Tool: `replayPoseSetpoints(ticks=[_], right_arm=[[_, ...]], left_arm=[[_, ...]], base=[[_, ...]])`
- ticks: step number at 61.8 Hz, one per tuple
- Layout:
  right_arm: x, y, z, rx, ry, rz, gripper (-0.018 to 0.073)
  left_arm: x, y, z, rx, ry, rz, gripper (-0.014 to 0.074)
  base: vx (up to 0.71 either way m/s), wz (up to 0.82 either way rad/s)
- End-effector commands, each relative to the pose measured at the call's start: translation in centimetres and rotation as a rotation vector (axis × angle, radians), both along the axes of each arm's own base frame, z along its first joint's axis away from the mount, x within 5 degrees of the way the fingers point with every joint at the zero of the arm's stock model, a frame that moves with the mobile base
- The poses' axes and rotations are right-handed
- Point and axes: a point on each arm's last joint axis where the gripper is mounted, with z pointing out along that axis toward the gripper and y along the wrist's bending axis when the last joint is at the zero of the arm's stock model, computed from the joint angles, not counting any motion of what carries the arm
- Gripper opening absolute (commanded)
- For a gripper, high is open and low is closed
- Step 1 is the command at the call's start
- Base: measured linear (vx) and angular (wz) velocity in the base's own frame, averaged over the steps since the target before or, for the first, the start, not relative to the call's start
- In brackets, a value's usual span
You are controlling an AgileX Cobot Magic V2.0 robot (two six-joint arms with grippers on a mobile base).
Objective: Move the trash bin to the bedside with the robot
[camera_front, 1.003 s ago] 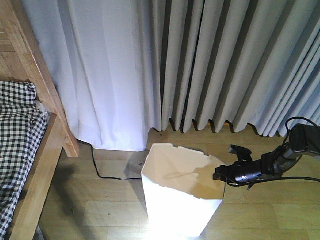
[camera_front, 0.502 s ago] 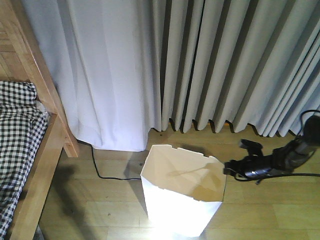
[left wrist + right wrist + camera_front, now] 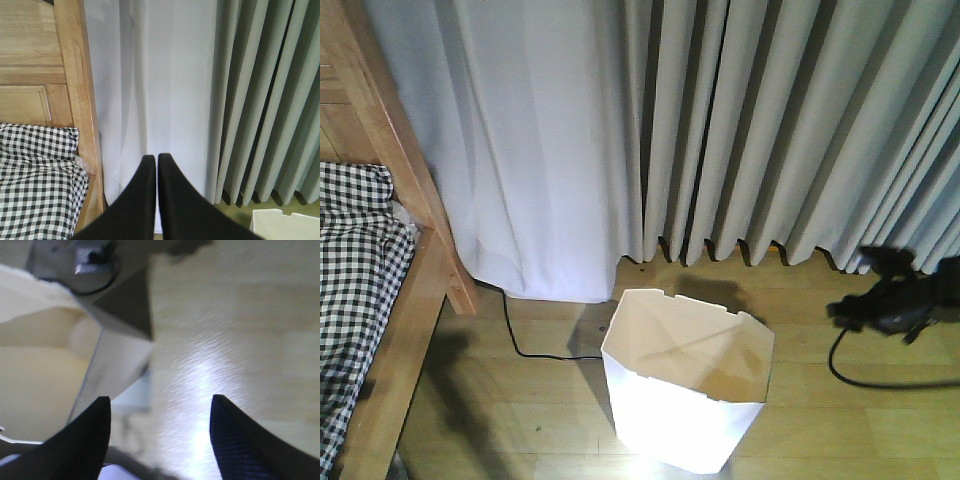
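On the wooden floor point(image 3: 840, 420) below the curtains point(image 3: 740, 130), the bin point(image 3: 685, 395) stands upright with its open top facing up. It sits well apart from the bed point(image 3: 380, 300), which occupies the left edge of the front view: a light wooden frame with checked bedding point(image 3: 350, 250) on top. A thin black cable point(image 3: 525, 340) runs along the floor from the curtain hem toward the bin's left side.

The right hand point(image 3: 865, 305) appears in the front view as a blurred dark shape to the right of the bin, clear of its rim, with its own black cable point(image 3: 860, 375) hanging in a loop beneath it. In the right wrist view, the right hand point(image 3: 160, 435) has its fingers point(image 3: 235, 440) spread wide with nothing between them; the bin wall point(image 3: 60, 365) lies at the left and bare floor fills the gap.

In the left wrist view, the left hand point(image 3: 156, 165) has its fingers point(image 3: 142, 195) pressed nearly together and holds nothing. It points at the curtains, with the bed frame point(image 3: 75, 90) at the left and a corner of the bin rim point(image 3: 285, 225) at the lower right.
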Motion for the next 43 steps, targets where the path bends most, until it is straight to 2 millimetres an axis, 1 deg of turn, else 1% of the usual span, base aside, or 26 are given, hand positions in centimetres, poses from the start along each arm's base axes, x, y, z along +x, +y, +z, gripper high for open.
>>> replayPoseSetpoints(ticks=[1, 3, 6, 7, 10, 13, 14, 16, 19, 23, 27, 29, 36, 39, 43], right_arm=[[0.4, -0.6, 6.6, -0.094, -0.131, 0.02, 0.0412], [0.3, -0.7, 7.9, -0.116, -0.156, 0.017, 0.0412], [0.0, -0.9, 11.0, -0.165, -0.216, 0.007, 0.0412], [-0.2, -0.9, 11.7, -0.18, -0.227, 0.003, 0.0412], [-0.7, -0.9, 14.8, -0.231, -0.296, -0.01, 0.0412], [-1.2, -0.8, 17.2, -0.267, -0.351, -0.011, 0.0412], [-1.4, -0.6, 18.4, -0.285, -0.382, -0.011, 0.0412], [-1.8, -0.5, 20.0, -0.313, -0.42, -0.008, 0.0412], [-2.7, 0.2, 23.2, -0.361, -0.505, -0.008, 0.0412], [-3.7, 1.0, 26.7, -0.403, -0.608, -0.018, 0.0412], [-5.4, 2.4, 30.8, -0.441, -0.737, -0.017, 0.0412], [-6.2, 3.1, 32.4, -0.45, -0.794, -0.011, 0.0412], [-9.5, 5.5, 37.4, -0.433, -0.991, -0.009, 0.0412], [-11.1, 6.2, 38.8, -0.395, -1.056, -0.03, 0.0412], [-13.0, 6.6, 39.6, -0.348, -1.113, -0.064, 0.0412]], left_arm=[[0.1, 0.0, -0.3, -0.014, -0.048, -0.004, -0.0006], [0.1, 0.0, -0.3, -0.014, -0.048, -0.004, -0.0006], [0.1, 0.0, -0.3, -0.014, -0.048, -0.004, -0.0006], [0.1, 0.0, -0.3, -0.014, -0.048, -0.004, -0.0006], [0.1, 0.0, -0.3, -0.014, -0.048, -0.004, -0.0006], [0.1, 0.0, -0.3, -0.014, -0.048, -0.004, -0.0006], [0.1, 0.0, -0.3, -0.014, -0.048, -0.004, -0.0006], [0.1, 0.0, -0.3, -0.014, -0.048, -0.004, -0.0006], [0.1, 0.0, -0.3, -0.014, -0.048, -0.004, -0.0006], [0.1, 0.0, -0.3, -0.014, -0.048, -0.004, -0.0006], [0.1, 0.0, -0.3, -0.014, -0.048, -0.004, -0.0006], [0.1, 0.0, -0.3, -0.014, -0.048, -0.004, -0.0006], [0.1, 0.0, -0.3, -0.014, -0.048, -0.004, -0.0006], [0.1, 0.0, -0.3, -0.014, -0.048, -0.004, -0.0006], [0.1, 0.0, -0.3, -0.014, -0.048, -0.004, -0.0006]], base=[[0.0, 0.0], [0.0, 0.0], [0.0, 0.0], [0.0, 0.0], [0.0, 0.0], [0.0, 0.0], [0.0, 0.0], [0.0, 0.0], [0.0, 0.0], [0.0, 0.0], [0.0, 0.0], [0.0, 0.0], [0.0, 0.0], [0.0, 0.0], [0.0, 0.0]])
